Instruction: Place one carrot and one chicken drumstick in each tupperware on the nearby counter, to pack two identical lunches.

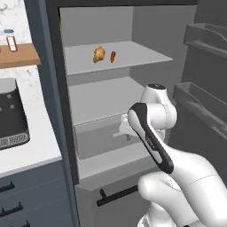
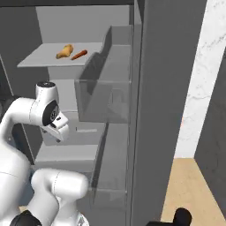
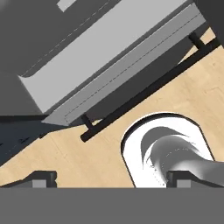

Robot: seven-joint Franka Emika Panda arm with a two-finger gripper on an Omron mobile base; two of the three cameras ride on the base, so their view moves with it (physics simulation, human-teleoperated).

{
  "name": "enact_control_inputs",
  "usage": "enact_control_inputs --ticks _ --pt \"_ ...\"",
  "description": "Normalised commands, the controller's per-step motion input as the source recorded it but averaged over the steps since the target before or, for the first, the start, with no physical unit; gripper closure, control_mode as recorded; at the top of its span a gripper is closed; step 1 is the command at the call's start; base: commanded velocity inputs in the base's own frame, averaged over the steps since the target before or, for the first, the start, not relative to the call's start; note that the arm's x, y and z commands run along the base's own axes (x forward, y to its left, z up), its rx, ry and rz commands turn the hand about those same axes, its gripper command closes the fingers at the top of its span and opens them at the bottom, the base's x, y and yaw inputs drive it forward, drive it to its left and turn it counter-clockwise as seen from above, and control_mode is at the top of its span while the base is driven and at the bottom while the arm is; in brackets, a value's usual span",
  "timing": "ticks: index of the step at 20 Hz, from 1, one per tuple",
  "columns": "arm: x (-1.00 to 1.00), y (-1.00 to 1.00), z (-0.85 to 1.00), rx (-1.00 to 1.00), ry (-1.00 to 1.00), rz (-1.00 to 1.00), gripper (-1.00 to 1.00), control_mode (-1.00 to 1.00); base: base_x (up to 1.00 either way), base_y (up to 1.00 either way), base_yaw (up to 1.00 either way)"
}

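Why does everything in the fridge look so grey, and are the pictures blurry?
Left base view: flat, even light, soft shadows under the shelf; the drumstick and carrot are small and fuzzy. Right base view: see-through door bins look hazy. Hand view: the drawer handle is sharp, no glare.

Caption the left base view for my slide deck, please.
Open fridge: a drumstick and a carrot lie on the upper shelf.

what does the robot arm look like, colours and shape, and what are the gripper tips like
The arm is glossy white, built of thick rounded segments with bulging joints. A long dark, nearly black band runs along one segment, and a round dark cap sits on a joint near the wrist. No cables show. The gripper ends in two small dark grey, blocky fingertips.
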Motion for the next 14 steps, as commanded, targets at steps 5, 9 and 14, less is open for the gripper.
enact_control_inputs --ticks 5,9,14 --pt "0.00 0.00 0.00 0.00 0.00 0.00 -1.00 1.00 0.47 -0.17 0.34" --pt "0.00 0.00 0.00 0.00 0.00 0.00 -1.00 1.00 0.79 -0.34 0.08" --pt "0.16 -0.03 0.34 0.00 -0.09 0.02 -1.00 -1.00 0.56 -0.25 0.04"
